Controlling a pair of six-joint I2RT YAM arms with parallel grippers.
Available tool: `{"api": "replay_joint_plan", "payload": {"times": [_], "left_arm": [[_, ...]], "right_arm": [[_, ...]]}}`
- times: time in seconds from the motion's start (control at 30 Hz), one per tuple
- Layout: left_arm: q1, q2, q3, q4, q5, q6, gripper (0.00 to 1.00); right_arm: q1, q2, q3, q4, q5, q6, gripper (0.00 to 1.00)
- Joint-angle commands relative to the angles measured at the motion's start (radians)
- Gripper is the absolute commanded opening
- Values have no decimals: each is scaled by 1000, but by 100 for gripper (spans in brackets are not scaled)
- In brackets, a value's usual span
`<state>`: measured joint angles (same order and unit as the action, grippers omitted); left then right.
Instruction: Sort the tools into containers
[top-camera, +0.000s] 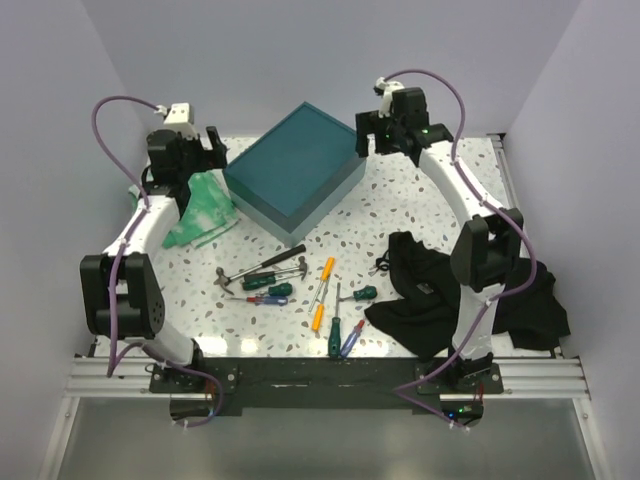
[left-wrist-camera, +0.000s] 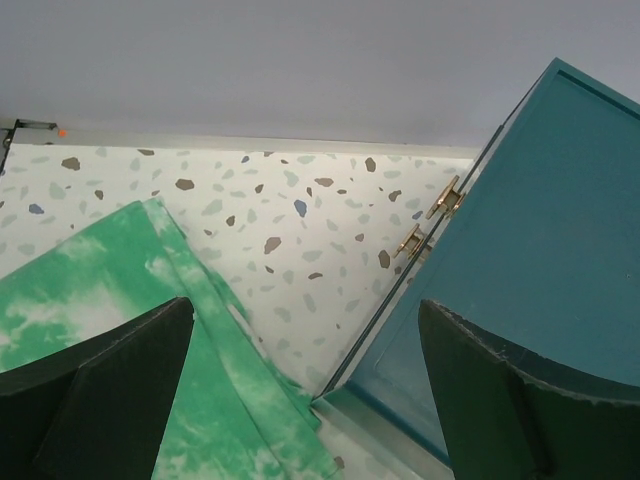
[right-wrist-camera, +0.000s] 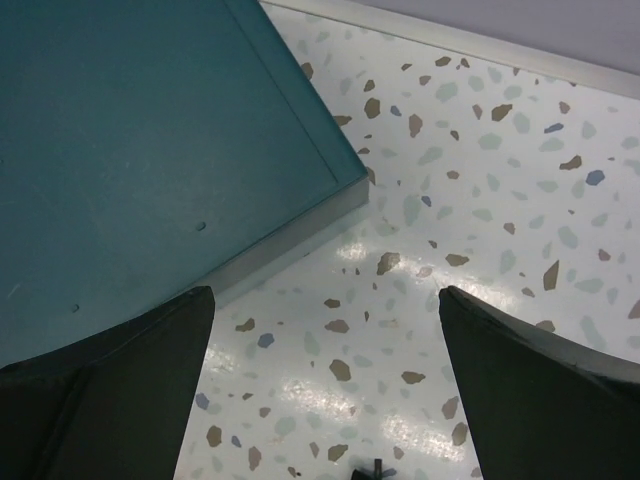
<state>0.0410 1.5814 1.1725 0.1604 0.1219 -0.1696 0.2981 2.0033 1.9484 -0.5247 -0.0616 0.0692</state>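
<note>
Several tools lie at the front middle of the table: black-handled hammers (top-camera: 264, 266), green-handled screwdrivers (top-camera: 272, 291), orange ones (top-camera: 326, 270) and a red-and-blue one (top-camera: 350, 338). The dark-teal box (top-camera: 295, 165) stands at the back centre. A pale see-through rim (right-wrist-camera: 290, 245) shows under its edge; I cannot tell if that is the clear box. My left gripper (top-camera: 215, 150) is open and empty at the box's left corner (left-wrist-camera: 305, 305). My right gripper (top-camera: 366, 134) is open and empty at the box's right corner (right-wrist-camera: 325, 292).
A green-white cloth (top-camera: 200, 205) lies left of the teal box, also in the left wrist view (left-wrist-camera: 120, 300). A black cloth (top-camera: 440, 290) is heaped around the right arm's base. Brass hinges (left-wrist-camera: 430, 220) sit on the box's side. The back wall is close behind.
</note>
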Motion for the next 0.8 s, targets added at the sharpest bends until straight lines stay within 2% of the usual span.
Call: {"api": "replay_joint_plan", "payload": {"times": [0.0, 0.13, 0.23, 0.27, 0.3, 0.33, 0.37, 0.4, 0.47, 0.5, 0.53, 0.77], "left_arm": [[14, 49, 81, 16, 62, -30, 99], [16, 94, 115, 13, 116, -65, 86], [16, 117, 108, 63, 125, -74, 66], [16, 126, 111, 73, 125, -79, 57], [16, 150, 115, 89, 127, -82, 36], [14, 166, 122, 102, 139, -82, 25], [16, 181, 127, 116, 148, -76, 17], [16, 216, 134, 137, 169, -74, 7], [10, 259, 179, 134, 194, -68, 2], [7, 299, 200, 108, 211, -61, 0], [-1, 317, 244, 93, 214, -50, 0], [-33, 350, 286, 25, 265, 27, 0]], "right_arm": [[76, -21, 20, 17, 74, 55, 99], [118, -24, 1, 8, 143, 109, 96], [122, -43, -28, -11, 201, 164, 83], [124, -49, -37, -15, 216, 179, 74], [124, -57, -60, -20, 255, 190, 68], [125, -69, -72, -21, 267, 198, 63], [124, -72, -84, -27, 273, 208, 51], [122, -74, -103, -32, 284, 213, 43], [122, -63, -112, -41, 283, 218, 25], [119, -55, -112, -41, 275, 218, 12], [118, -43, -108, -43, 257, 213, 9], [115, 66, -75, 6, 306, 184, 12]]}}
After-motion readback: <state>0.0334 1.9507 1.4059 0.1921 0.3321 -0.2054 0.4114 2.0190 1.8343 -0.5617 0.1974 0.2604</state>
